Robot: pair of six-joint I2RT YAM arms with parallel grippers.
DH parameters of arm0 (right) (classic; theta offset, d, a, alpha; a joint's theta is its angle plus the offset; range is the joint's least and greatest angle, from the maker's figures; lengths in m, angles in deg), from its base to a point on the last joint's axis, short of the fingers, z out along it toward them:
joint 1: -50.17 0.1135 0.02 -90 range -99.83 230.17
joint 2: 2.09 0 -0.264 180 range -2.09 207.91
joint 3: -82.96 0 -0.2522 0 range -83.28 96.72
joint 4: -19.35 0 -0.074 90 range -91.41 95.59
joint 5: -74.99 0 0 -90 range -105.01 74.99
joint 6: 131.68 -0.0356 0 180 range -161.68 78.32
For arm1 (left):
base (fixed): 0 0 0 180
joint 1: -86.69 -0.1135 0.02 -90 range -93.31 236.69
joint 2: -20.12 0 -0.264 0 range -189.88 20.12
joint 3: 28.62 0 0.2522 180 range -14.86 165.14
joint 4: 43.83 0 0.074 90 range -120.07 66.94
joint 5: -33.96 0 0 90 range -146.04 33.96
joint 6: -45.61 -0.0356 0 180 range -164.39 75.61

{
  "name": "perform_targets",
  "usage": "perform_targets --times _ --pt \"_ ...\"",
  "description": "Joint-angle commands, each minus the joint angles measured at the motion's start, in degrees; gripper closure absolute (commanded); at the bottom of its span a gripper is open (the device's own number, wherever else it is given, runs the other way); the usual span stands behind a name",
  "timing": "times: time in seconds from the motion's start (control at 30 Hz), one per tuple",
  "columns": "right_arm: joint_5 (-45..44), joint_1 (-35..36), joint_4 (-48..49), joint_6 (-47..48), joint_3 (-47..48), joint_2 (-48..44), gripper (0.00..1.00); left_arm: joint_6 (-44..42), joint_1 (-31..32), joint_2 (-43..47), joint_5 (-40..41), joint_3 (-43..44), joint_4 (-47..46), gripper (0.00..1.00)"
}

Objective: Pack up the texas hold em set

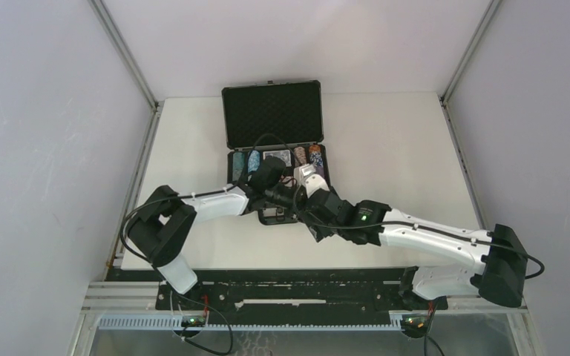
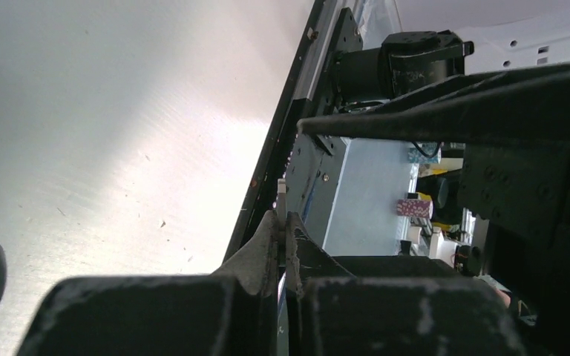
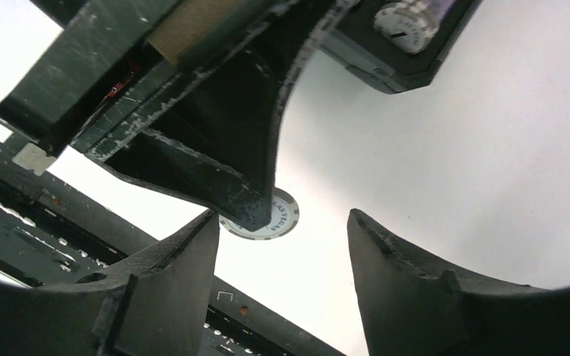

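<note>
From above, the open case (image 1: 271,115) is seen at the far middle of the table (image 1: 401,148), its foam-lined lid stood upright at the far side. Rows of chips (image 1: 299,155) are laid in the tray. The left arm (image 1: 208,205) and the right arm (image 1: 430,236) are both stretched out to the near edge of the case, where their ends are crowded together; the jaws cannot be made out from this height. In the left wrist view, the left gripper (image 2: 283,219) is seen clenched, and a thin pale chip (image 2: 282,191) is pinched edge-on between its fingers (image 2: 266,248), only a sliver being shown above the tips. Bare table is spread to the left. The frame at the near edge of the table and part of the other arm are seen to the right. In the right wrist view, the right gripper (image 3: 282,215) is seen with its jaws parted and nothing held between them. Beyond it the tip of the left gripper is shown against the white table with the round chip at its end, half covered by the dark finger. A corner of the case is caught at the upper right, with one more chip (image 3: 407,21) lying inside it.
</note>
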Motion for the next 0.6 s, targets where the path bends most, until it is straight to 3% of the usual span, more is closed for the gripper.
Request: perform_targets --times 0.0,0.13,0.33,0.47,0.57 --pt "-2.48 -3.23 1.32 1.58 2.05 -5.38 0.27 -6.03 -0.97 2.93 -2.43 7.0 4.18 1.0" --pt "-1.71 -7.13 -0.34 2.79 2.37 -8.82 0.25 -11.85 -1.84 1.08 -1.99 14.56 10.88 1.0" --pt "-1.79 -18.22 0.03 1.56 1.73 -14.85 0.25 -31.63 -7.95 -3.78 3.13 25.36 26.47 1.0" --pt "2.25 -23.7 2.96 2.45 0.27 -17.83 0.28 -46.97 -7.61 -7.82 13.14 30.72 34.57 1.0" --pt "4.51 -25.9 3.8 2.25 -0.14 -18.0 0.29 -51.28 -7.04 -11.55 17.55 33.96 36.48 1.0"
